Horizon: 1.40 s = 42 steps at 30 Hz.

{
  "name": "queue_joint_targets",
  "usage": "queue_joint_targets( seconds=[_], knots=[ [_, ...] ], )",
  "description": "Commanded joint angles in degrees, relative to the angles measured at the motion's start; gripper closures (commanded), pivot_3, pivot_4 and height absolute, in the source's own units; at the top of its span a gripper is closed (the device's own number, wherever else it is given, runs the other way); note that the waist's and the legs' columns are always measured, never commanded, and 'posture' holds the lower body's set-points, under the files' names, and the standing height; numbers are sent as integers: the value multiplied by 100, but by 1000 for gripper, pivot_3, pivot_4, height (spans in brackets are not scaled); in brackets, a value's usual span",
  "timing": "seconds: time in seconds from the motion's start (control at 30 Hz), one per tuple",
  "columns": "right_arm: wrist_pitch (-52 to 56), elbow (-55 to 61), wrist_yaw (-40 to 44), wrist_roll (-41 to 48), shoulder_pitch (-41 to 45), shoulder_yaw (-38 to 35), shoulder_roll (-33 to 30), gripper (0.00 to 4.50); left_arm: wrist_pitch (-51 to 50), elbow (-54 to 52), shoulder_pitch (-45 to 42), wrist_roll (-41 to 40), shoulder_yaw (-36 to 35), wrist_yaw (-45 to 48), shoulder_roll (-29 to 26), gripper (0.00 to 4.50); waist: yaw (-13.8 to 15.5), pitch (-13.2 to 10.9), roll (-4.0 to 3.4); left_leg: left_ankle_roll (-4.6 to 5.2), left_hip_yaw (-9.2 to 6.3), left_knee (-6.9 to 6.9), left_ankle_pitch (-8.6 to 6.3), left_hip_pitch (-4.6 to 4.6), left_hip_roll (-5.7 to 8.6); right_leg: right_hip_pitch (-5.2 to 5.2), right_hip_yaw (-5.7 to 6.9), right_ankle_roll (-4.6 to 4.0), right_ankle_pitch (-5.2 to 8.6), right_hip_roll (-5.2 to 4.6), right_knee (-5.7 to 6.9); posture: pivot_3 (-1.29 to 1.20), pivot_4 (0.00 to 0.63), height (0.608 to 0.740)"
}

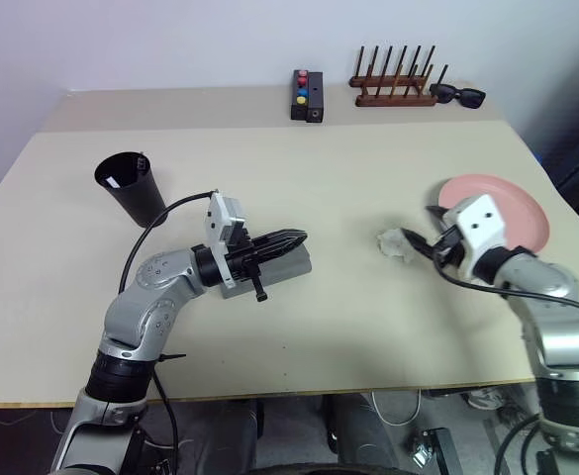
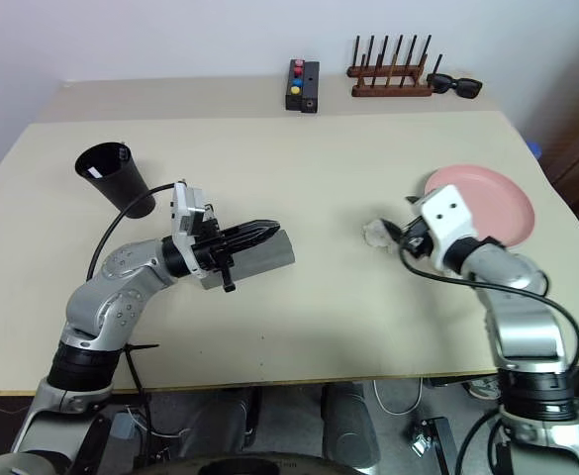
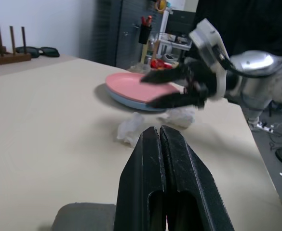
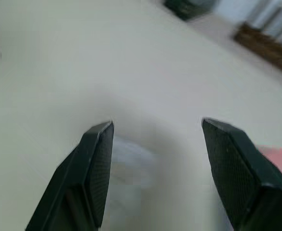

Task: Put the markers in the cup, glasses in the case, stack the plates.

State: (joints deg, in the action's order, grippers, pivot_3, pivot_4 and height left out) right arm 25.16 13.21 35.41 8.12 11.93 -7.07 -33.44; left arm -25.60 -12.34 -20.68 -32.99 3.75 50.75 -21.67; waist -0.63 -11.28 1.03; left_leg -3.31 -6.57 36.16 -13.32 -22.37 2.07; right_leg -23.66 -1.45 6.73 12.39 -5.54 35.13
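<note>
The wide beige table (image 1: 299, 188) fills the frame. At right, a salmon pink round plate (image 1: 512, 213) sits stacked on a light blue plate (image 3: 126, 100). The tall matte black cup (image 1: 131, 186) stands upper left. The grey felt case (image 1: 287, 265) lies centre-left, under the left gripper (image 1: 297, 238), jaws pressed together. The right gripper (image 4: 155, 127), jaws wide and empty, is beside a crumpled white wad (image 1: 396, 243).

One black cup (image 1: 131, 186) holding a marker (image 1: 142, 158). Two stacked plates: one pink (image 3: 136, 87), one light blue (image 3: 131, 102) beneath. One grey case (image 2: 259, 254). Two crumpled white wads (image 1: 396, 243). One wooden peg rack (image 1: 396, 87). One pair of black sunglasses (image 1: 457, 95). One black box (image 1: 307, 96) with coloured buttons. One table (image 1: 309, 188).
</note>
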Motion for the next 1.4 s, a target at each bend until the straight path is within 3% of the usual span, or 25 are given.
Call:
queue_joint_targets(
  seconds=[0.03, 0.27, 0.4, 0.5, 0.7, 0.87, 1.0, 1.1, 1.33, 1.4],
  knots=[
    [22, -140, -223, -102, 111, 198, 153, 1582, 107, -149, -16, 14, -2, -32, 43, 4500, -1, 0, 0, 0, 0, 0, 0, 0, 0, 0, 0, 0, 0, 0, -1, 0, 150, 739],
    [-178, -846, -507, -373, 309, 468, 199, 1582, 90, -282, 119, -7, -66, -133, 11, 4500, -20, 0, 0, 0, 0, -3, 0, 1, 0, -1, 0, 0, 0, 0, -1, 0, 150, 739],
    [-272, -1018, -558, -408, 376, 486, 190, 2810, 93, -312, 153, -18, -91, -176, 3, 4500, -20, 0, 0, 0, 0, -5, 0, 1, 0, -2, 1, 0, 0, 1, -1, 0, 150, 739],
    [-301, -1002, -552, -387, 400, 478, 172, 4341, 95, -322, 164, -20, -112, -205, 7, 4500, -17, 0, 0, 0, -1, -5, 0, 1, 0, -1, 1, 0, 0, 1, -1, 0, 150, 739],
    [-562, -907, -906, -467, 693, 143, 99, 4432, 98, -302, 154, -31, -114, -226, 4, 4500, -20, 0, -1, 0, 0, -4, 0, 1, 0, -2, 1, 0, 0, 1, -1, 0, 150, 739],
    [-547, -1385, -1705, -1050, 1132, -321, -419, 4432, 123, -240, 134, -15, -64, -215, 57, 4500, 7, -1, -2, 0, 0, -5, 0, 0, 0, -3, 1, 0, 0, 0, -3, 0, 150, 739],
    [-513, -1638, -1803, -1124, 1089, -490, -650, 4432, 144, -176, 96, -6, -31, -200, 102, 4500, -3, -1, -1, 3, -2, -7, -2, -5, 1, -1, 3, 1, 3, 0, -12, 0, 150, 739],
    [-533, -1825, -1836, -1052, 1020, -642, -674, 3637, 156, -109, 45, -10, -22, -174, 150, 4500, -31, -1, -2, 5, -1, -9, -3, -2, 1, -1, 3, 1, 2, 0, -11, 0, 150, 739],
    [-656, -1522, -1795, -905, 705, -890, -677, 366, 153, -14, 1, 17, -5, -120, 183, 4500, -24, -2, -6, 5, 0, -8, -3, -2, 0, -1, 2, 2, 2, 0, -7, 0, 150, 739],
    [-659, -1336, -1536, -594, 487, -1069, -655, 366, 154, 13, -17, 22, 5, -107, 192, 4500, -3, -2, -6, 5, 0, -7, -3, -3, 1, -1, 2, 2, 2, 0, -8, 0, 150, 739]
  ],
)
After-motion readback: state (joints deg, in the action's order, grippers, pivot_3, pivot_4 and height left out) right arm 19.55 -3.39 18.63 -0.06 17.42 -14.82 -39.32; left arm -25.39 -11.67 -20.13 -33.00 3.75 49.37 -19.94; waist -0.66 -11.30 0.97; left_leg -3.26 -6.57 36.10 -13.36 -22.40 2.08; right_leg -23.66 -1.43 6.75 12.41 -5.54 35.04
